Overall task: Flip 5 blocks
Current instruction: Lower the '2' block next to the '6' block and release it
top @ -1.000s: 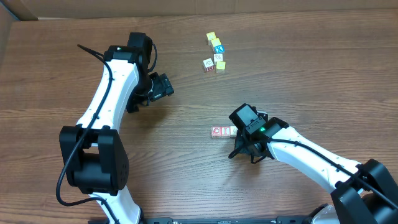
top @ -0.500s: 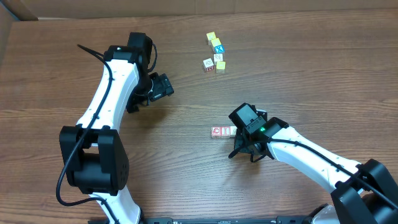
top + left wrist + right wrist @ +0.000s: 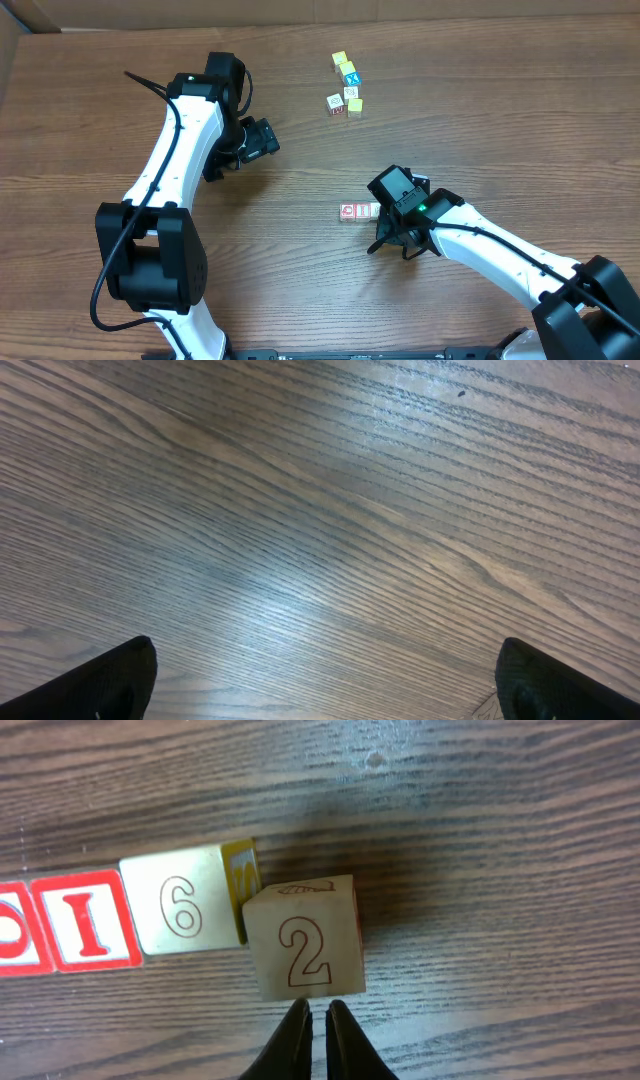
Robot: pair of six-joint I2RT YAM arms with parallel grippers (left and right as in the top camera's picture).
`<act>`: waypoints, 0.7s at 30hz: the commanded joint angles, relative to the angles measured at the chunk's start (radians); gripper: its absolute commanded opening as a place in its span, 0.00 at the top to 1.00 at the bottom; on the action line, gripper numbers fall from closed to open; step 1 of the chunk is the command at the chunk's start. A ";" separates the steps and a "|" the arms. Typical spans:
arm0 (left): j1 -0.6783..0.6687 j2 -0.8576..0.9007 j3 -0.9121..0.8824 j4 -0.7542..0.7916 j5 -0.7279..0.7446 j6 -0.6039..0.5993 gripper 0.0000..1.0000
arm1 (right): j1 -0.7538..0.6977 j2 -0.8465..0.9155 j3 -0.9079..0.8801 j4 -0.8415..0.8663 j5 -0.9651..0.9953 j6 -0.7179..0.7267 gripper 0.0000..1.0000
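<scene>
— Anything different from a second ago?
— Nothing. Same poses, with the right pincer (image 3: 318, 1020) pressed together, empty, just short of the "2" block (image 3: 305, 952), which ends a row beside the "6" block (image 3: 183, 910) and "I" block (image 3: 88, 920). And the left pincer (image 3: 325, 685) spread wide over bare surface (image 3: 320, 510).
— Meaning for the task?
— Probably a pause between flips; tally unclear.

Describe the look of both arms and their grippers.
The left arm and right arm have white shells between chunky black joints. A black cable trails from the left arm. A green light glows near the right wrist. The left gripper and right gripper are black, the right's tips slim and tapered.
</scene>
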 commanded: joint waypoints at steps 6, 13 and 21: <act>0.002 -0.014 0.005 0.001 -0.007 0.012 0.00 | 0.005 -0.011 -0.004 0.025 0.036 -0.011 0.91; 0.002 -0.014 0.005 0.001 -0.007 0.013 0.00 | 0.005 -0.011 -0.004 0.031 0.055 -0.011 0.91; 0.002 -0.014 0.005 0.001 -0.007 0.013 0.00 | 0.005 -0.011 -0.004 0.010 0.042 -0.011 0.92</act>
